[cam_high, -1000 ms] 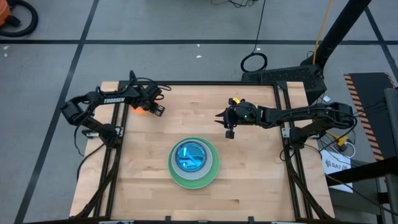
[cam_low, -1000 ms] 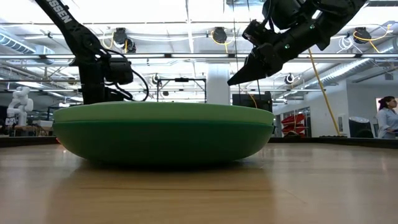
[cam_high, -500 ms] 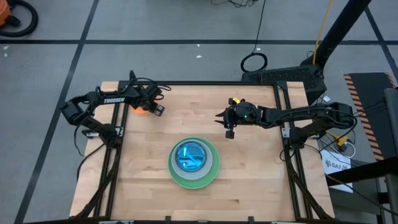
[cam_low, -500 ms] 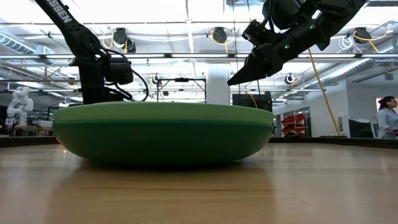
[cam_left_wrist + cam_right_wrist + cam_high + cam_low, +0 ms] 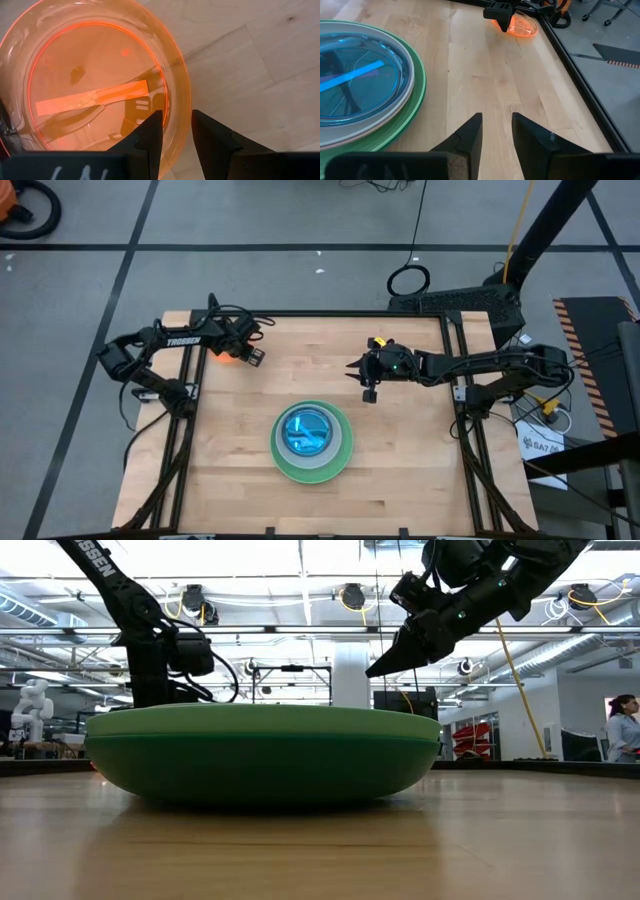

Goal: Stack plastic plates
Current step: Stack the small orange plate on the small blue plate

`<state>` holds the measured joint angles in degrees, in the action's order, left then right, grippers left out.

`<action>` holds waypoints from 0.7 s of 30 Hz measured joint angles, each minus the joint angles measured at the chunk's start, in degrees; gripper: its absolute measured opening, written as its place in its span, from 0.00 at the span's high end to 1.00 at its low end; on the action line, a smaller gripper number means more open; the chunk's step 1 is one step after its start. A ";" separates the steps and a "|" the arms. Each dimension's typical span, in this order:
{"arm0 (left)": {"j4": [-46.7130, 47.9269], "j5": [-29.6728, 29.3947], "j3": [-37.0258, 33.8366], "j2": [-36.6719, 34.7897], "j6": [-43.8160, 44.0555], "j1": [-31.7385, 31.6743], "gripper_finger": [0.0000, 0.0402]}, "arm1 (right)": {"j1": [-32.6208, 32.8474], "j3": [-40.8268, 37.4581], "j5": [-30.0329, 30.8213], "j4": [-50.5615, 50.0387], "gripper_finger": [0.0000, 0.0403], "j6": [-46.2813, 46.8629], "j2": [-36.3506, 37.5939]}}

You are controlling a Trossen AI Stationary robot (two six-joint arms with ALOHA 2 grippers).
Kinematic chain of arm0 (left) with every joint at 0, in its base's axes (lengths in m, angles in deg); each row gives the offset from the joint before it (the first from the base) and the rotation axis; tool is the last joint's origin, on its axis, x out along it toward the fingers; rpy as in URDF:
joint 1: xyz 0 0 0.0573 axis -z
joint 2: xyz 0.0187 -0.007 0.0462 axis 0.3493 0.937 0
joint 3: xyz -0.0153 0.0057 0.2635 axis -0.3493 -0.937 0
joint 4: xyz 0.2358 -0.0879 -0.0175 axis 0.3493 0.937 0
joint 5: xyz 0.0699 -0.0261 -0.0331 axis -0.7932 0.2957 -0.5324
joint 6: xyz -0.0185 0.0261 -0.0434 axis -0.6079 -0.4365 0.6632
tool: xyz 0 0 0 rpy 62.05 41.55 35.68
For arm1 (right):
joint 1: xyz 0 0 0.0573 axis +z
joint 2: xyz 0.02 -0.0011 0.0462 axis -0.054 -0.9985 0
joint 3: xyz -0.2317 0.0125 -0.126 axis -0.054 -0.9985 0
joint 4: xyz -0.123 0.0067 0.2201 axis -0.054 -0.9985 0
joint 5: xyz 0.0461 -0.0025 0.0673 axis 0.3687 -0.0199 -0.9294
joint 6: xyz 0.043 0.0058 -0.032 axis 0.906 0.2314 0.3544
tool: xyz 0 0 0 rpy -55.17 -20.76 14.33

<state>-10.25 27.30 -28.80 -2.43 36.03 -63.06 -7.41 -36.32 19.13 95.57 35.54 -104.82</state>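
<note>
A small orange plastic plate (image 5: 224, 352) (image 5: 95, 75) lies flat on the wood at the table's far left. My left gripper (image 5: 243, 355) (image 5: 177, 122) points steeply down at it, open. One finger stands inside the plate's rim and one outside, with a gap showing on each side. A stack of plastic plates (image 5: 312, 442) (image 5: 260, 752) rests on the table's middle: a large green plate (image 5: 417, 95) at the bottom, a pale one on it, and a blue one (image 5: 355, 80) on top. My right gripper (image 5: 368, 390) (image 5: 497, 127) hangs open above bare wood, far right of the stack.
Black frame rails (image 5: 455, 380) run along the table's left, right and far edges. Bare wood (image 5: 485, 70) lies between the stack and the orange plate. In the low view a person (image 5: 622, 728) stands far off in the room, at the right.
</note>
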 joint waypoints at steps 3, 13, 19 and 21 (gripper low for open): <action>-0.02 0.00 0.00 0.00 -0.06 0.00 0.72 | 0.00 0.00 0.00 -0.02 0.76 0.03 0.00; -0.09 0.00 0.00 0.00 -0.08 1.13 0.72 | 0.00 0.00 0.00 -0.03 0.76 0.03 0.00; -0.20 0.00 0.00 0.00 -0.15 2.23 0.66 | 0.00 0.00 0.00 -0.04 0.76 0.01 0.00; -0.20 0.00 0.00 0.00 -0.15 2.18 0.63 | 0.00 0.00 0.00 -0.04 0.76 0.01 0.00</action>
<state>-10.44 27.30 -28.80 -2.43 35.88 -60.88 -7.41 -36.32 19.13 95.53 35.55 -104.82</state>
